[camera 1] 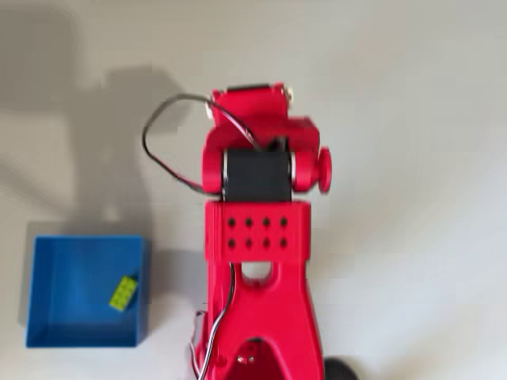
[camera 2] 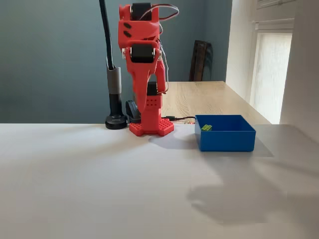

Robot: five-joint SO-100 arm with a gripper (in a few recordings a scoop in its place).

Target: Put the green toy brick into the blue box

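Overhead view: one green toy brick (camera 1: 123, 293) lies inside the one blue box (camera 1: 55, 317), near the box's right wall, flat on the bottom. The single red arm (camera 1: 257, 237) is folded up beside the box, clear of it; its jaws are closed. Placing step looks done, judging by the brick's spot; next move likely just calls for parking the arm.

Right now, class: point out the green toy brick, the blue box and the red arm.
green toy brick (camera 1: 123, 294), overhead view, its studded top.
blue box (camera 2: 225, 140), fixed view, its front wall.
red arm (camera 1: 257, 231), overhead view, the flat plate with holes.
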